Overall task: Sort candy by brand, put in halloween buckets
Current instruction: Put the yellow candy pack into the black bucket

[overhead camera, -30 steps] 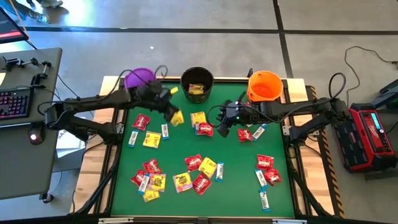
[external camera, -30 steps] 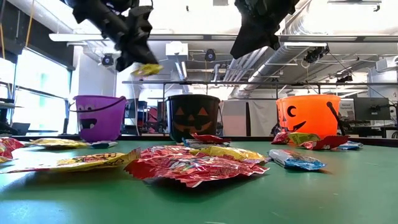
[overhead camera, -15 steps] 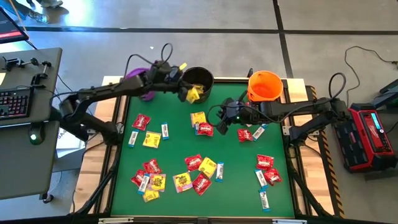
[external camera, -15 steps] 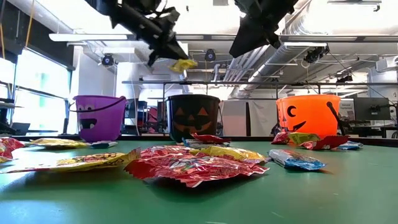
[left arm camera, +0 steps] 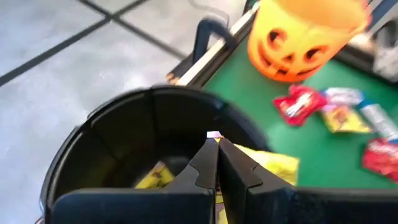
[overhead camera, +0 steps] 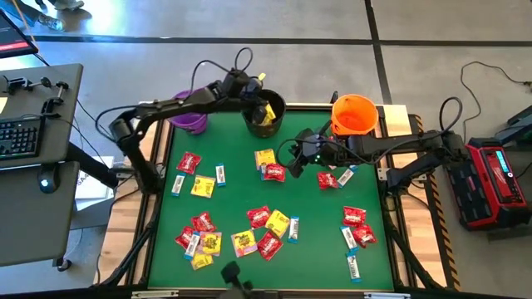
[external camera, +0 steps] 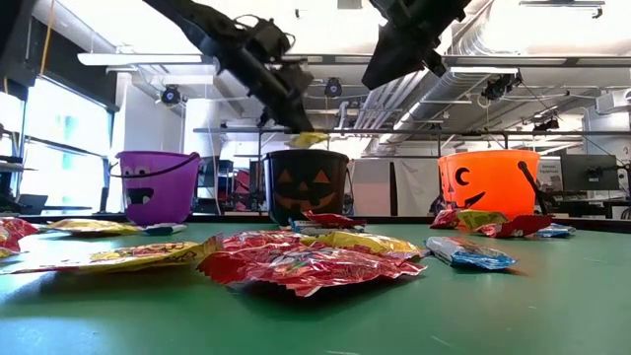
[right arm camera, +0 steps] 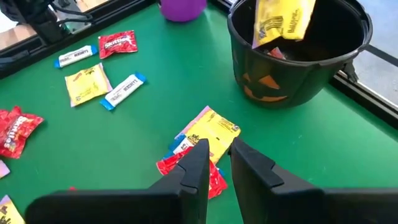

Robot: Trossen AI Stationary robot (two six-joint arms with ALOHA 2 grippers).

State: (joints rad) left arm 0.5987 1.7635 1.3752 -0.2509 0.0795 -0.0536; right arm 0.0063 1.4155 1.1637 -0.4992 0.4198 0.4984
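Step in hand: delivery of one yellow packet (right arm camera: 283, 22). The left gripper (overhead camera: 259, 101), fingers pinched shut on it, hangs over the black bucket (overhead camera: 263, 112) at the table's far edge. Release is due next.

The right gripper (overhead camera: 295, 164) hovers mid-table over a red packet (overhead camera: 274, 173), fingers slightly parted, holding nothing. Much candy remains unsorted.

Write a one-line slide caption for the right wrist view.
Right gripper hovers slightly open above a yellow packet on the green table, while another yellow packet hangs over the black bucket.
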